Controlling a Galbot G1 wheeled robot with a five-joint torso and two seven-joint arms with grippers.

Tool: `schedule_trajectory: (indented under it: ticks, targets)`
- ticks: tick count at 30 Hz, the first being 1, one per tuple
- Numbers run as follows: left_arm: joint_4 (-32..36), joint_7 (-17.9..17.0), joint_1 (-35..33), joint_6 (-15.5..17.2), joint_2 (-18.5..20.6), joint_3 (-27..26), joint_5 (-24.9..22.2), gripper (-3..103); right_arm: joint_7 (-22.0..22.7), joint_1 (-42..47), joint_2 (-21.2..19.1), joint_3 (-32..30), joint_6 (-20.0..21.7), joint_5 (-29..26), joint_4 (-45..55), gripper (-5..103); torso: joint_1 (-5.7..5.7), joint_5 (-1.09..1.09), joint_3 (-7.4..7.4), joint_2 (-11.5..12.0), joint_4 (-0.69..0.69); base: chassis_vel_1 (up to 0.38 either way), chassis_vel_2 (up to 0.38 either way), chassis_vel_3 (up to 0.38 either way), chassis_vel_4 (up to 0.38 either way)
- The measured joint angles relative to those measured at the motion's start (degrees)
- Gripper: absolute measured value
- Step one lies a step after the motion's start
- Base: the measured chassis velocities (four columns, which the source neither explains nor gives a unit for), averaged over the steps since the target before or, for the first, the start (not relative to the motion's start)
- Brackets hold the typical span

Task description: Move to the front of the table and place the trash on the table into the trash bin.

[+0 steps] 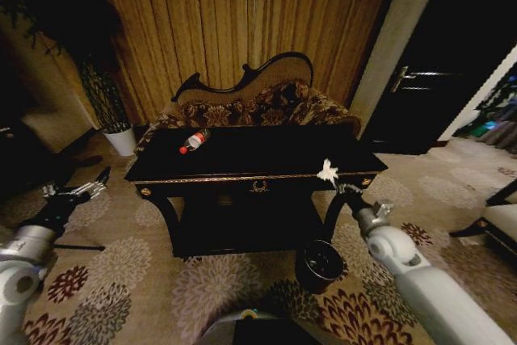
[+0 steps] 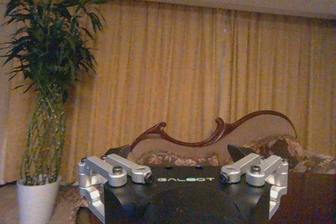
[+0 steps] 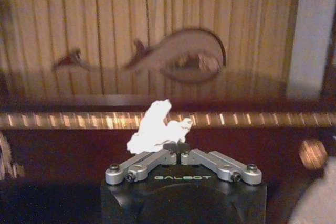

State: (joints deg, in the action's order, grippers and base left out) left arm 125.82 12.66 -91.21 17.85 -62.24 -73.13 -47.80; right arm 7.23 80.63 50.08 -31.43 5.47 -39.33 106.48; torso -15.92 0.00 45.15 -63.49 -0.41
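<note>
Head view | right tool pinching crumpled white paper | glossy black table

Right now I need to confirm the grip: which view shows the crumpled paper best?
The right wrist view: the crumpled paper sits up close, pinched in the right gripper. The head view shows it small at the table's front edge.

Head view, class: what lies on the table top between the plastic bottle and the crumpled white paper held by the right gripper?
Nothing: the head view shows bare glossy table between bottle and paper in the right gripper.
</note>
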Motion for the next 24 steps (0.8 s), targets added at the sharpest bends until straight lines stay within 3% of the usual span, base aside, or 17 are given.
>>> schedule_trajectory:
  ticks: [2,9,24]
  targets:
    - [0.0,0.5,0.0,-0.5,-0.2,0.0,0.0,100,0.0,2.5,2.2,1.5,0.1,5.2,-4.6,0,-0.02,0.00,0.01,0.0,0.00,0.000,0.000,0.000,0.000]
    - [0.5,0.7,0.0,-0.6,-0.3,-0.2,-0.2,100,-0.4,0.0,5.0,4.7,-0.6,14.1,-15.3,0,-0.02,0.00,0.01,0.0,0.00,0.000,0.000,0.000,0.000]
    - [0.5,2.0,-1.0,-1.7,-0.8,-1.4,-1.2,100,-2.8,-6.6,9.9,6.7,-2.3,21.1,-37.0,0,-0.02,0.00,0.02,0.0,0.00,0.000,0.000,0.000,0.000]
